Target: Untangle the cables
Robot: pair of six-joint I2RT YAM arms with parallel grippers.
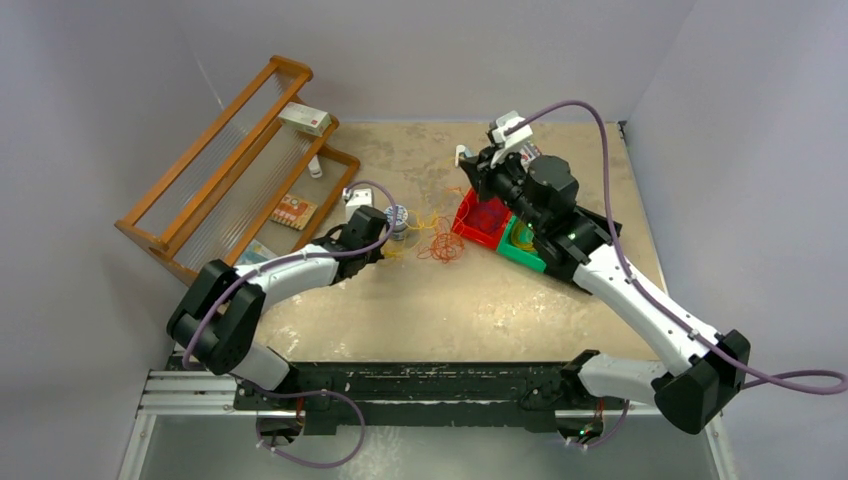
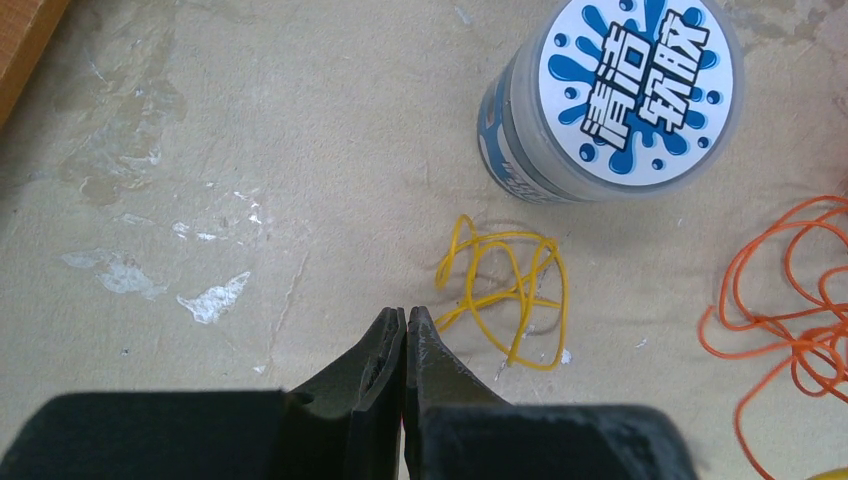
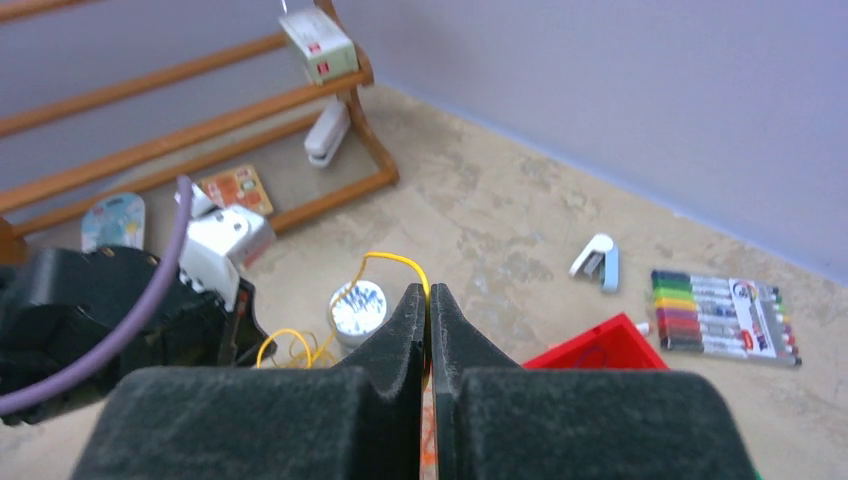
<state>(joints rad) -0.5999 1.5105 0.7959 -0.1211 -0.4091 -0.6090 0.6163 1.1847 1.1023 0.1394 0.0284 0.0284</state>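
Observation:
A small bundle of yellow cable loops point(image 2: 510, 290) lies on the table below a blue-and-white jar point(image 2: 615, 95). My left gripper point(image 2: 405, 315) is shut just left of that bundle, its right finger tip close to a strand end, with nothing seen between the jaws. In the top view it point(image 1: 387, 241) sits beside the jar point(image 1: 397, 218). Orange loops point(image 2: 790, 330) lie to the right, and an orange and dark red pile point(image 1: 442, 248) shows from above. My right gripper point(image 3: 428, 290) is raised and shut on a yellow strand point(image 3: 385, 258) that arcs down toward the jar point(image 3: 357, 308).
A wooden rack point(image 1: 230, 165) with a small box point(image 1: 305, 120) stands at the back left. A red bin point(image 1: 485, 220) and a green bin point(image 1: 520, 245) sit under the right arm. A marker set point(image 3: 715, 315) and a small stapler point(image 3: 597, 262) lie near the back wall.

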